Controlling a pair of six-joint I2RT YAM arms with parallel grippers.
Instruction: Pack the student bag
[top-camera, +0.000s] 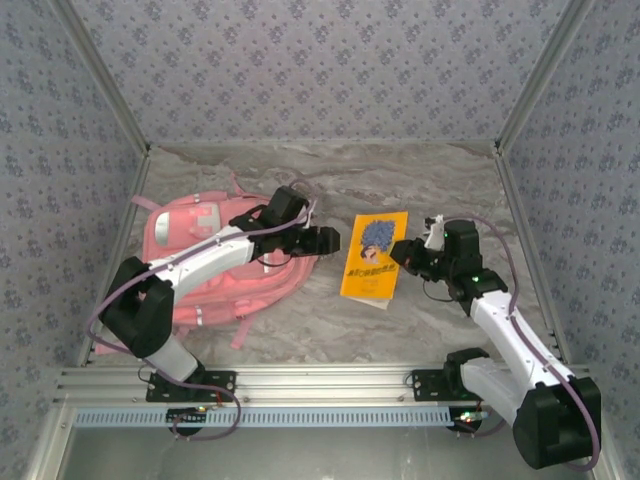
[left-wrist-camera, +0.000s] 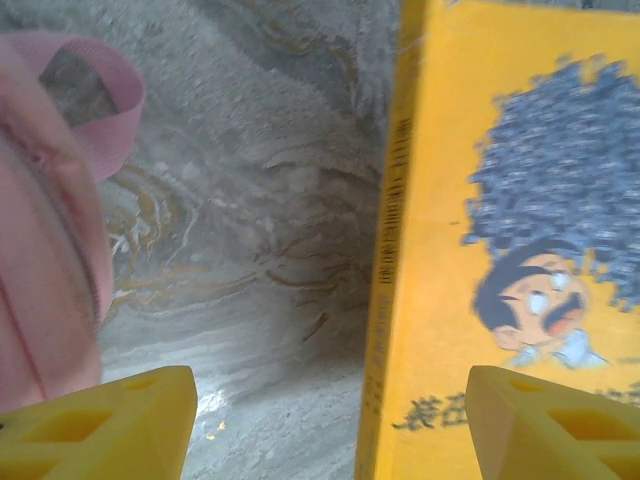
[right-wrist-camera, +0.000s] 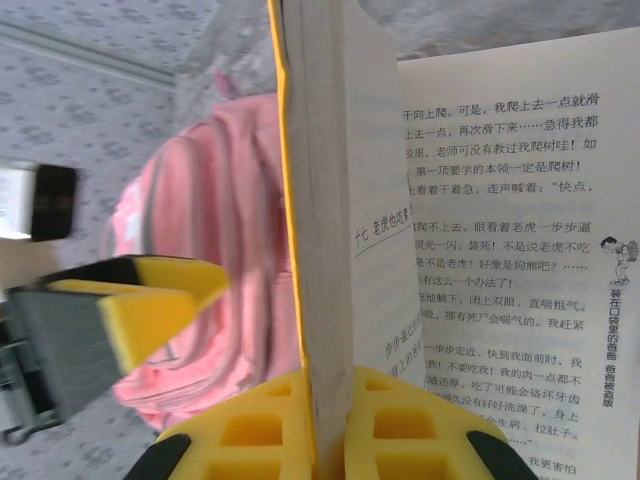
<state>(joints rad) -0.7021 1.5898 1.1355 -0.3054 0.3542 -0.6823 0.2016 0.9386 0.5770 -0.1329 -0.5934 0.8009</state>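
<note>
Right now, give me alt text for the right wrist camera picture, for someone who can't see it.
The right gripper is shut on a wad of pages of a yellow-covered book, seen edge-on in the middle, with a page of printed Chinese text open on the right. The pink backpack sits blurred behind it on the left.

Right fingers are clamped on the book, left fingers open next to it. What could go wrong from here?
1. The right arm's fingers appear to pinch just the cover and some pages of the yellow paperback book. The remaining pages hang open, so it may flop or tear when lifted.
2. The left arm's fingers, open, hover between book and soft pink fabric backpack; the two arms could collide.
</note>
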